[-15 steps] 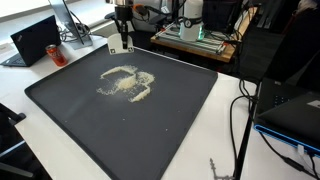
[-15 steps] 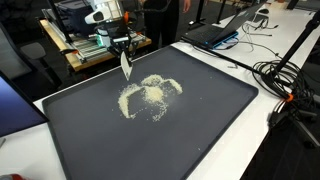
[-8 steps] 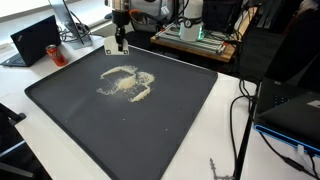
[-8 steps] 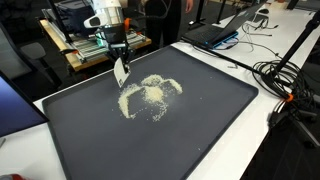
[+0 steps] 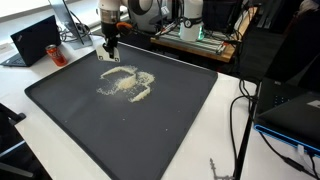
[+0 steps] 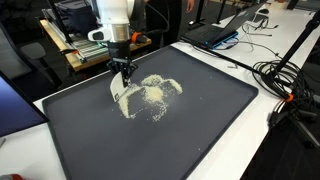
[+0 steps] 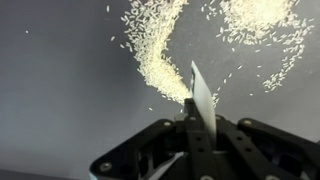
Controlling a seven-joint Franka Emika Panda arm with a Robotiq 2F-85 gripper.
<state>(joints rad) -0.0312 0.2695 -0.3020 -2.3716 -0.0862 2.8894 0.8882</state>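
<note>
Here, in an exterior view: the fingers (image 5: 109,46) are clamped together on a thin, flat white card (image 5: 106,56) that hangs below them; its lower edge stands out clearly against the matte black mat (image 5: 150,130).
Rice, in an exterior view: pale loose rice (image 6: 150,93) lies in a curled, ragged heap just beside the card under the fingers; whether they touch is unclear.
Wrist view: the card (image 7: 200,98) stands edge-on between the dark metal fingers, with its tip at a streak of rice; the frame cuts off the finger bases.
</note>
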